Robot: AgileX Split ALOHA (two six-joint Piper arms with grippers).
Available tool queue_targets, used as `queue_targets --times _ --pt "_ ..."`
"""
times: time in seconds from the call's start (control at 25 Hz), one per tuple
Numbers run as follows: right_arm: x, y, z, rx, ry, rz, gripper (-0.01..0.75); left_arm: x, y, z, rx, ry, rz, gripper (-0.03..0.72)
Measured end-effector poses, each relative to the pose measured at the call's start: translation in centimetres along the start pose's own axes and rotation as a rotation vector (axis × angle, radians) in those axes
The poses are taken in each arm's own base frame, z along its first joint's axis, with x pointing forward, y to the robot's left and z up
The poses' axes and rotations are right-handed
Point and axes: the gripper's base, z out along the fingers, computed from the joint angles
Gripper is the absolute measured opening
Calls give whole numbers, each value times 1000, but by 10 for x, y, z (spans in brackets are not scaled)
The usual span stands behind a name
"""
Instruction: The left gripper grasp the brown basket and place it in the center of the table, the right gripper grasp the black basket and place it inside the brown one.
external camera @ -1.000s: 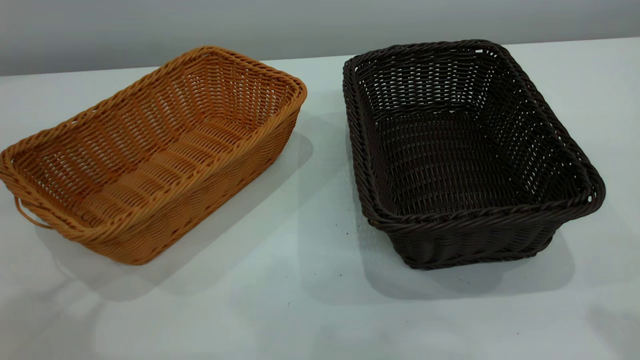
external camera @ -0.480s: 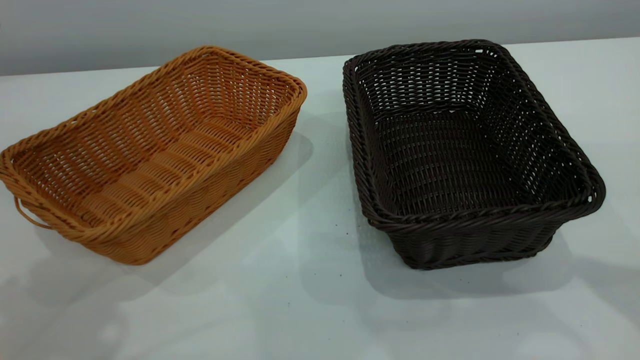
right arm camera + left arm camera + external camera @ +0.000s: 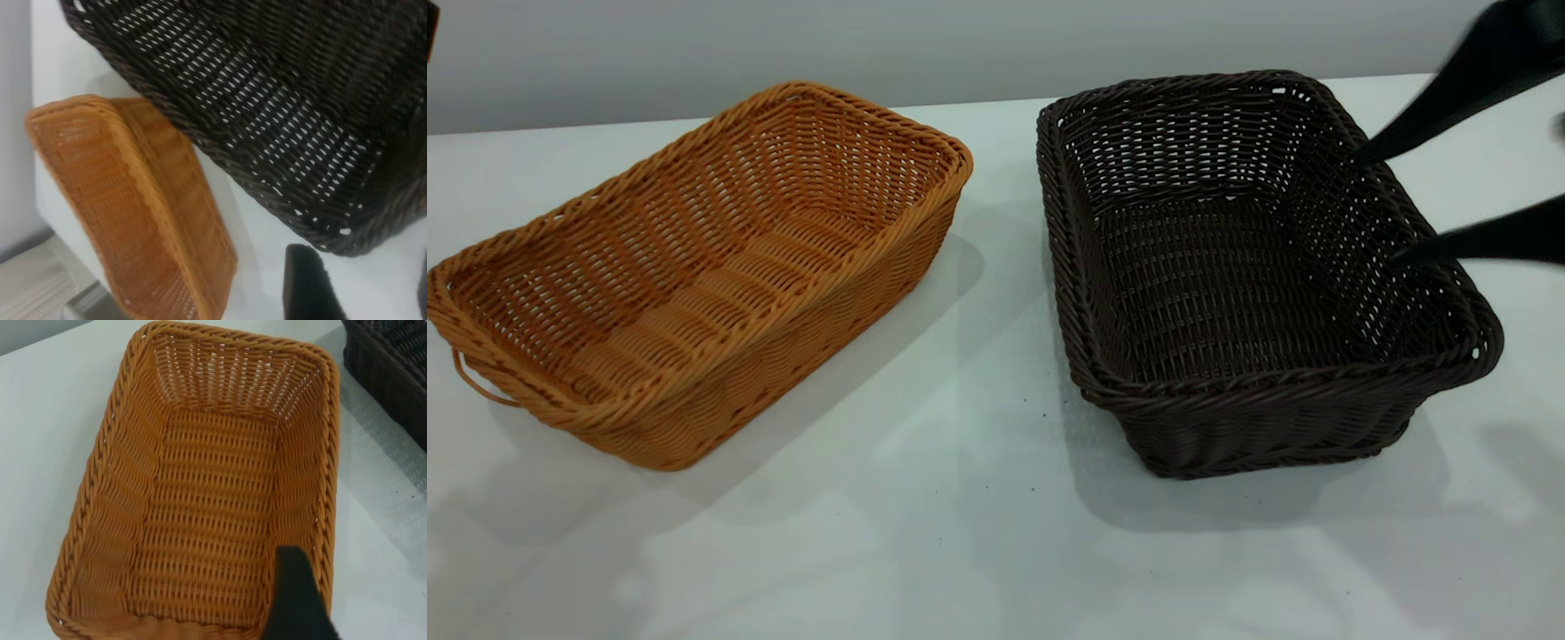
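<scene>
Resting on table (image 3: 978, 533): two woven rectangular baskets, well apart.
Black basket (image 3: 1254, 284): dark weave, braided rim, right side.
Brown basket (image 3: 694, 276): orange-tan, angled, left side.
Right gripper (image 3: 1383, 204): fingers spread, over black basket's right rim.
Left gripper (image 3: 297, 600): above brown basket, grip state unclear.

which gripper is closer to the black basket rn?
Right. The right gripper is open, fingers above the black basket right wall. The left gripper hangs over the brown basket, further off.

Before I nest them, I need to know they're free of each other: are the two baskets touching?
Apart. The exterior view shows a strip of bare table between the brown basket and the black basket.
</scene>
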Motion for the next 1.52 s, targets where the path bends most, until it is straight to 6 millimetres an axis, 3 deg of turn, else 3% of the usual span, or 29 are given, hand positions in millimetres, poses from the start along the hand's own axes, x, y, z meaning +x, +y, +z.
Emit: queue_targets --times 0.32,0.88,1.12,1.52 --pt "29 -16 33 113 18 36 351 0 -3 0 18 7 27 405" --pt "26 -20 40 140 0 58 351 -4 -7 0 64 -35 14 405" --pt "26 -32 54 235 35 103 342 -4 -7 0 65 -36 14 405" --pt "23 -31 56 217 4 79 321 -3 -9 0 85 -27 14 405"
